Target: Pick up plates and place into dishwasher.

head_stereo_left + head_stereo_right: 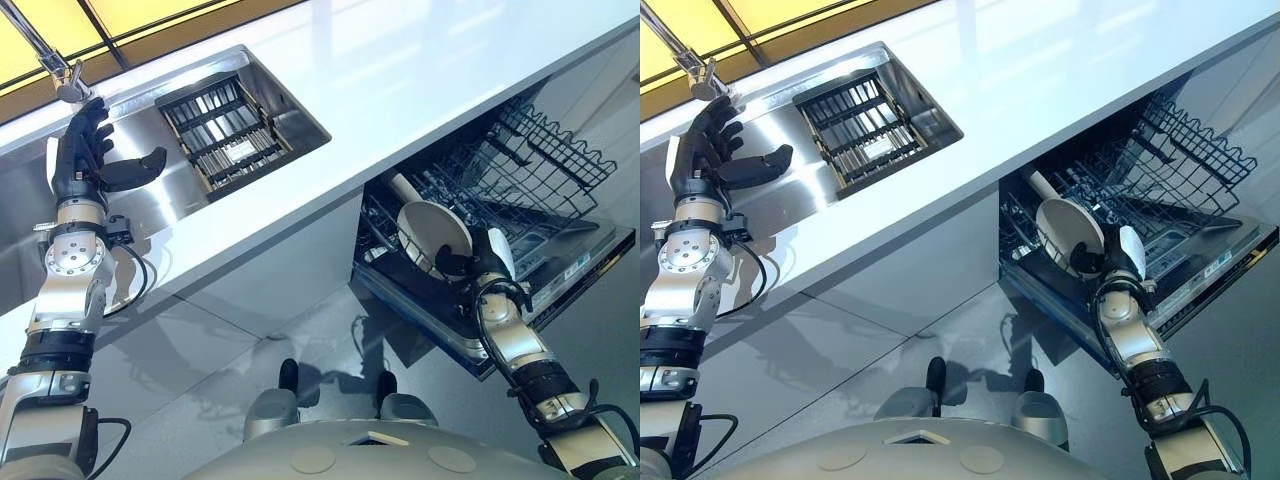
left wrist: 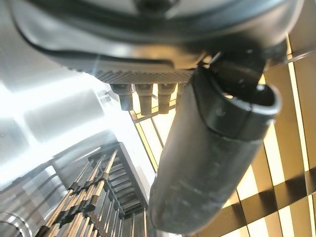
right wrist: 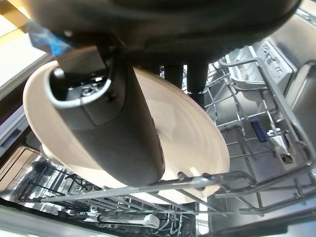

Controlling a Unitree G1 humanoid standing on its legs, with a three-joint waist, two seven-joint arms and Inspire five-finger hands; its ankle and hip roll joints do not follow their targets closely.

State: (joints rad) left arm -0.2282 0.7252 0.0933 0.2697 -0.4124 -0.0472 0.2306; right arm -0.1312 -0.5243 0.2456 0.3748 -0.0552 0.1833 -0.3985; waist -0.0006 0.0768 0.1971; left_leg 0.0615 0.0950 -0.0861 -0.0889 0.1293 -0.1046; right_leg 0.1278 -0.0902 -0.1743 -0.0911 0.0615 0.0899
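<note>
Bright light is being reflected off the countertop point(image 1: 430, 90) at the upper right of the frame; glare is being thrown across the sink point(image 1: 175, 195); a shadow is being cast on the plate point(image 3: 192, 138).

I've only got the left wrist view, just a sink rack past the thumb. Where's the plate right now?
Observer: The right hand holds the white plate at the dishwasher rack.
Operator: Is it seated between the wires?
Observer: Cannot tell. The right wrist view shows its lower edge behind a rack wire, with the thumb across its face.
Operator: And my left hand?
Observer: The left hand is open over the sink, beside the tap, holding nothing.
</note>
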